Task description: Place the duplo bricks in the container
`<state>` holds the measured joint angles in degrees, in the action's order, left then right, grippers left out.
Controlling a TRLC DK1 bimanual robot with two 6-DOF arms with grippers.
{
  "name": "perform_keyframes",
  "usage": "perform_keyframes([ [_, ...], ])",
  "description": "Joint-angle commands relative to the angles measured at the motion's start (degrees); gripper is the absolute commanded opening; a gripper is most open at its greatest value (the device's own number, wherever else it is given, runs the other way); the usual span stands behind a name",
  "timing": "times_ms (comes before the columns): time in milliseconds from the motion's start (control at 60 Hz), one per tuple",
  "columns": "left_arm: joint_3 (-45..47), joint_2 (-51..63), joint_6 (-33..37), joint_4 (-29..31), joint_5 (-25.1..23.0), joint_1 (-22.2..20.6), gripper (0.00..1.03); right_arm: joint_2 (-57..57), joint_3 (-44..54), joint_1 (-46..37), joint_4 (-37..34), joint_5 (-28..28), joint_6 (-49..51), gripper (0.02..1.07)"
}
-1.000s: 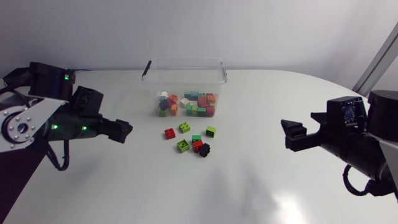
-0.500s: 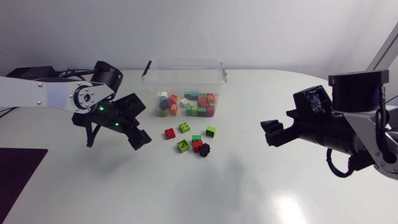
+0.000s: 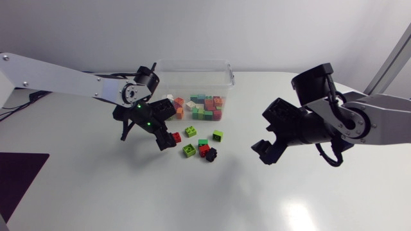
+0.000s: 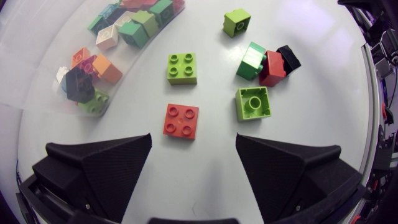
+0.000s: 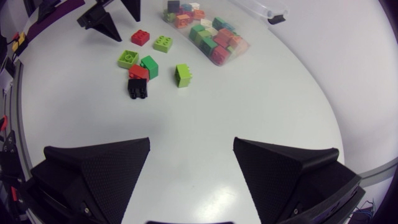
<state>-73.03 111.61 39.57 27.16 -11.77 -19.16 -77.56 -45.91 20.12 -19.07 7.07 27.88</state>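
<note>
Head view first: the clear container (image 3: pixel 192 63) sits at twelve o'clock on the white table (image 3: pixel 128 192), with a heap of mixed bricks (image 3: pixel 196 106) inside. The loose bricks lie just at its six o'clock. The left arm sweeps in from nine o'clock, and the left gripper (image 3: pixel 166 141) hangs right beside the red brick (image 3: pixel 175 137) on the cluster's nine o'clock edge. Over at three o'clock, well apart from the cluster, is the right gripper (image 3: pixel 265 131) with its fingers spread.

Now the left wrist view: the two wedges stand wide apart, touching nothing. The red brick lies studs up on the table just ahead of the gap, at the gripper's twelve o'clock. Beyond it lies a lime brick (image 4: pixel 182 67), also studs up. At one o'clock there's an upturned lime brick (image 4: pixel 253 103), hollow side showing. Past that, a green brick (image 4: pixel 251 60), a second red brick (image 4: pixel 272 67) and a black brick (image 4: pixel 288 57) are bunched together and touching. A small lime brick (image 4: pixel 236 21) sits farther out. The container is off at eleven o'clock.

On to the right wrist view: the fingers are apart, with only bare table between them. The loose cluster is well ahead at eleven o'clock, and the container is beyond it towards twelve.
</note>
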Motion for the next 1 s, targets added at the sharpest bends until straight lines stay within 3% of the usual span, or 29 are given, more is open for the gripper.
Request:
perform_keyframes([
  [0, -3.43, 3.61, 1.91, 0.70, -0.53, 0.00, 0.91, -3.83, -3.84, -0.08, -2.46, 2.42, 1.83, 1.03],
  [100, -5.36, 6.07, 2.44, 0.88, -0.45, 0.00, 0.91, -6.55, -6.47, 0.18, -3.08, 4.00, 2.27, 1.03],
  [250, -8.44, 8.71, 4.29, 1.85, -0.45, 0.00, 0.81, -10.86, -9.81, 0.62, -2.55, 4.71, 4.64, 1.03],
  [350, -10.20, 10.20, 4.99, 3.25, -0.53, 0.17, 0.68, -13.23, -11.57, 0.01, -2.46, 6.29, 5.17, 1.02],
  [400, -11.96, 11.26, 5.43, 5.54, -0.53, 0.17, 0.56, -14.73, -12.71, -0.08, -2.38, 6.38, 5.70, 1.02],
  [567, -14.06, 13.28, 6.31, 8.26, -0.27, -0.09, 0.43, -18.33, -15.53, 0.27, -1.67, 6.99, 6.93, 0.97],
  [817, -15.91, 13.46, 7.27, 12.22, 1.14, -0.88, 0.36, -24.75, -21.06, 1.06, -1.76, 6.99, 9.04, 0.94],
  [983, -17.67, 10.91, 8.42, 18.02, 1.05, -1.06, 0.35, -30.37, -26.51, 1.50, -3.34, 7.08, 10.09, 0.93],
])
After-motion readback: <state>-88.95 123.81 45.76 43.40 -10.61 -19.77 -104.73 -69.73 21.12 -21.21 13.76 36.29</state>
